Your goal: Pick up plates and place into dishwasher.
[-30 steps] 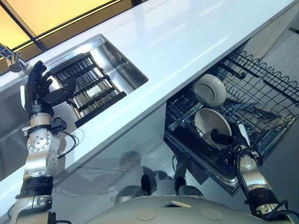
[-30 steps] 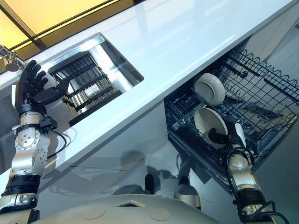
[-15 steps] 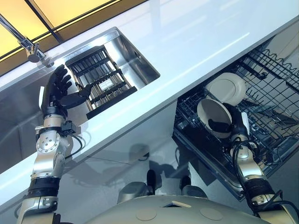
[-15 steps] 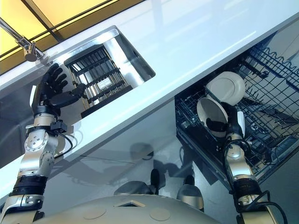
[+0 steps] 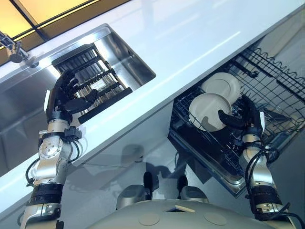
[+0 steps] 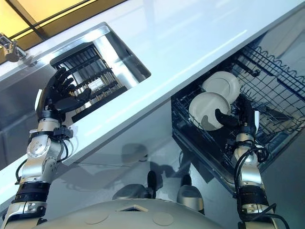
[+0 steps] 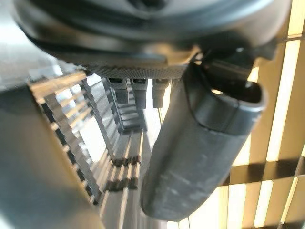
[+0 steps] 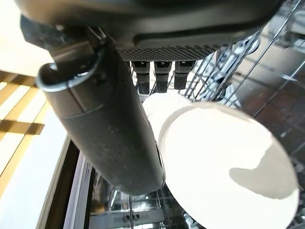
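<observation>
Two white plates lie nearly flat, face up, side by side in the lower dishwasher rack (image 5: pixel 281 90): the near plate (image 5: pixel 205 109) and the far plate (image 5: pixel 221 85). My right hand (image 5: pixel 248 119) is at the near plate's right edge. Its thumb (image 8: pixel 109 129) lies across the plate's face, and its straight fingers rise just behind the rim. In the right wrist view the near plate (image 8: pixel 224 157) lies past the thumb. My left hand (image 5: pixel 64 98) is open with spread fingers, raised over the front edge of the sink (image 5: pixel 128 55).
A dark slatted drying rack (image 5: pixel 90 78) lies in the steel sink, with a faucet (image 5: pixel 14 50) behind it. The white countertop (image 5: pixel 190 43) runs between the sink and the pulled-out dishwasher rack. Wire tines stand to the right of the plates.
The camera has shifted. My right hand has brought the near plate up beside the far plate, and its fingers have straightened behind the rim. The left hand stays open by the sink.
</observation>
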Tool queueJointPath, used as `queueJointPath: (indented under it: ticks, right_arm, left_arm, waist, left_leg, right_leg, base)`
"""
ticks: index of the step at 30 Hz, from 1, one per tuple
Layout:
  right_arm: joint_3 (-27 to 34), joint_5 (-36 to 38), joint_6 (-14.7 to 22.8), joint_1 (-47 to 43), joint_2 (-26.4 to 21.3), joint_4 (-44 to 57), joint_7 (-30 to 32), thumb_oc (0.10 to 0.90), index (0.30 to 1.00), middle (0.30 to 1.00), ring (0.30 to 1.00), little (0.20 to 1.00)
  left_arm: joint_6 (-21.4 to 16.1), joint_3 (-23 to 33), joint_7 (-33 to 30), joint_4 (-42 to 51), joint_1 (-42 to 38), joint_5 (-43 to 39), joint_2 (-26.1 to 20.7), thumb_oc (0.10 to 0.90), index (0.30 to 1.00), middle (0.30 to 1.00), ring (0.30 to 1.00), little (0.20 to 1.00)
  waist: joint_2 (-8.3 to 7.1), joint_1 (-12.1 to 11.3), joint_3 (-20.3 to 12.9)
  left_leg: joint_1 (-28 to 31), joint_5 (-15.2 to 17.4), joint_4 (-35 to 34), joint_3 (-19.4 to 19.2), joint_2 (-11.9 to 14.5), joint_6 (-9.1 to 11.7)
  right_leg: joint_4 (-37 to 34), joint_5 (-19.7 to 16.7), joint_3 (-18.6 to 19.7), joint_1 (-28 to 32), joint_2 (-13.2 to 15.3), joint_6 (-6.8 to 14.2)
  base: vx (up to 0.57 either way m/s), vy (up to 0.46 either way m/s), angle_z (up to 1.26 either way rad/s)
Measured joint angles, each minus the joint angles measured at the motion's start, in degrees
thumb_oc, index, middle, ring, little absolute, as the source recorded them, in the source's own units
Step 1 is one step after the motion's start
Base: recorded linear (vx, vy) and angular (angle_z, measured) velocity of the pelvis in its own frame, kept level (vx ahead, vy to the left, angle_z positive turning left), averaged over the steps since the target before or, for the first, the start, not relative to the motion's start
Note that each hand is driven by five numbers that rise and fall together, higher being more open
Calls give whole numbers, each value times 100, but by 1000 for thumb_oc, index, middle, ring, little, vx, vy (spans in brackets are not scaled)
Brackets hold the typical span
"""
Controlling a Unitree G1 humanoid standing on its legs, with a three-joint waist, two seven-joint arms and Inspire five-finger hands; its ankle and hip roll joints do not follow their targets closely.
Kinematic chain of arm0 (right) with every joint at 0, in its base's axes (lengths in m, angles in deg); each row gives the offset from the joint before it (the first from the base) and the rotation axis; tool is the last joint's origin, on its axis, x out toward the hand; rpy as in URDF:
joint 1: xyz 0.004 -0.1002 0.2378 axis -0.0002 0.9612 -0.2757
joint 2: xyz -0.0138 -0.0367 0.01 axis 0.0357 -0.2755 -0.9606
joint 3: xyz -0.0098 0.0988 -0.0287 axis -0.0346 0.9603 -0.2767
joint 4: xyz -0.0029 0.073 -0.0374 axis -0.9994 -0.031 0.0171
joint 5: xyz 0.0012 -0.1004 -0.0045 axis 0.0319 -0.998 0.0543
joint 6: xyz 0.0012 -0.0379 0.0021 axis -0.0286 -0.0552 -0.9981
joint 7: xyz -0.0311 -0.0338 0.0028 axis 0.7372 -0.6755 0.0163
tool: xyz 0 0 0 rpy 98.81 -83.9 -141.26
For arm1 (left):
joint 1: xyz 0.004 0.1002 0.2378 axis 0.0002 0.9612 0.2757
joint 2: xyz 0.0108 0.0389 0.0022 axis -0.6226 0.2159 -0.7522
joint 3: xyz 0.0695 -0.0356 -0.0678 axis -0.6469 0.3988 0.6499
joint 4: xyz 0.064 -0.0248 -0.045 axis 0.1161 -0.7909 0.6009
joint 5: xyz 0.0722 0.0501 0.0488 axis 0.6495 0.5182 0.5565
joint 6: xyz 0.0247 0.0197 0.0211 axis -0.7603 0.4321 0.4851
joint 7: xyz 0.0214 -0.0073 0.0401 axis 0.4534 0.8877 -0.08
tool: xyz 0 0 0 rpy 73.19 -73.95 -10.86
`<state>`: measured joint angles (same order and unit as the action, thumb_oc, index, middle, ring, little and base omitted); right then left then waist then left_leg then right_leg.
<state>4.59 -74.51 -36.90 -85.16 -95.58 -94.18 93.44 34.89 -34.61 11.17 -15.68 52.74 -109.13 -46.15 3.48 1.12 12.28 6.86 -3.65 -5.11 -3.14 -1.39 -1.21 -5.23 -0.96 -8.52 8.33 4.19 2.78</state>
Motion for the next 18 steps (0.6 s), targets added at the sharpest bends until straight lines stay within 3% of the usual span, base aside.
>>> queueJointPath:
  ticks: [3, 10, 18]
  right_arm:
    - [124, 305, 19, 5, 37, 200, 43, 800, 900, 900, 900, 900]
    - [784, 1327, 512, 8, 261, 208, 439, 800, 900, 900, 900, 900]
    - [1067, 1542, 693, 7, 257, -767, 1034, 800, 900, 900, 900, 900]
  left_arm:
    - [0, 0, 32, -1, 5, -2, 0, 800, 900, 900, 900, 900]
    - [-119, 23, 132, -54, 31, -56, 0, 800, 900, 900, 900, 900]
    - [-120, 22, 178, -126, 31, -254, -18, 800, 900, 900, 900, 900]
  waist:
    - [-11, 66, 3]
    - [-44, 188, -17]
    - [-54, 255, -59]
  left_leg:
    - [48, 25, -2, -120, 23, 13]
    - [108, 69, 0, -241, 37, 18]
    - [155, 88, 0, -315, 43, 20]
  right_leg:
    - [0, -13, 52, 7, -15, -7]
    - [0, -15, 186, 6, -32, -11]
    - [0, -17, 256, 14, -32, -11]
  base:
    - [-11, -43, -15]
    - [0, -36, -10]
    - [29, -52, -5]
